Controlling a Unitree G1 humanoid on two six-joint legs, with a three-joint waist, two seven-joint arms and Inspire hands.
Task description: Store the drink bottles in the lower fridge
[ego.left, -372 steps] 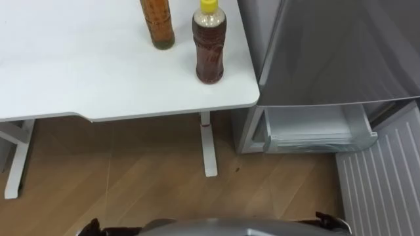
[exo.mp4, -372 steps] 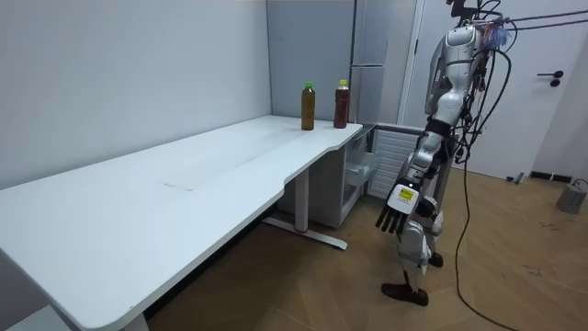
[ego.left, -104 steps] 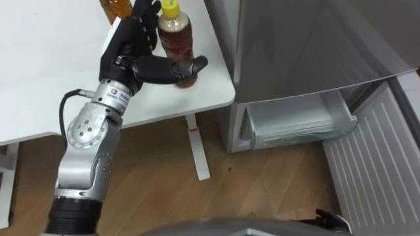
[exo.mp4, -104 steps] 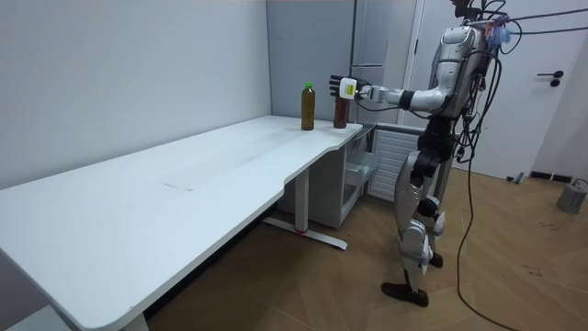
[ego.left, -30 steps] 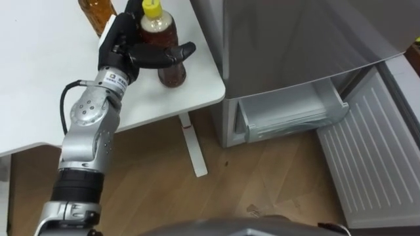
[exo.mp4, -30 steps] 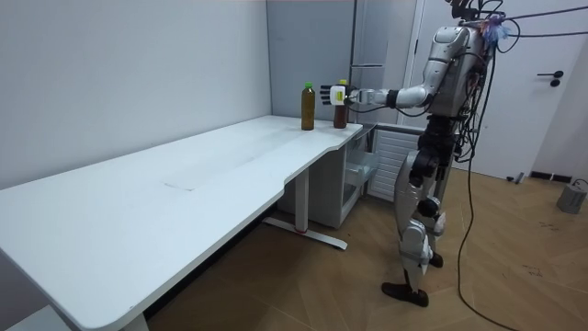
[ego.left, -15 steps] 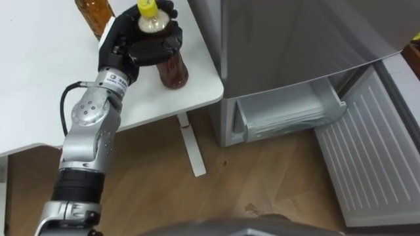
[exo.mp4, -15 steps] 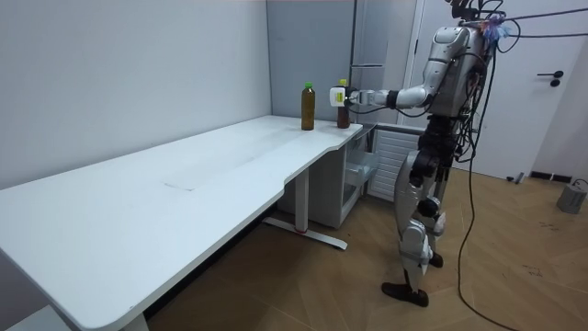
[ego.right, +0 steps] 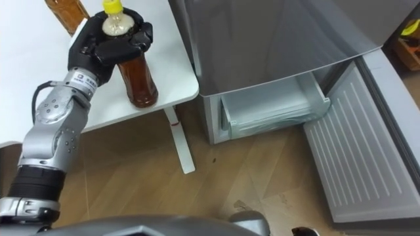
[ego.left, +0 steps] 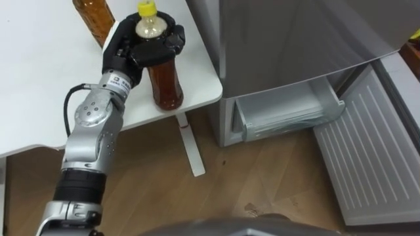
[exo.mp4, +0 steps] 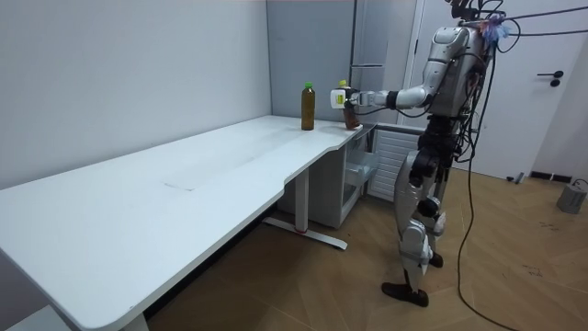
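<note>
A dark tea bottle with a yellow cap [ego.left: 164,78] hangs tilted just above the white table's [ego.left: 39,85] near right corner. My left hand [ego.left: 141,42] is shut on its shoulder and neck, fingers curled round from the side. In the room view the bottle [exo.mp4: 349,115] leans at the end of my outstretched left arm. A second, amber bottle [ego.left: 94,16] stands on the table further back, to the left of the hand. The grey fridge [ego.left: 295,39] is on my right, with its lower drawer [ego.left: 289,111] showing behind the swung-open lower door [ego.left: 367,157].
I stand on wooden floor between the table's corner and the fridge. The table's white leg [ego.left: 187,144] rises from the floor just left of the fridge. The open lower door takes up the floor to the right.
My left hand's fingers curled round the yellow-capped bottle and raised it off the table, drawing it toward the front edge. The amber bottle stayed put.
</note>
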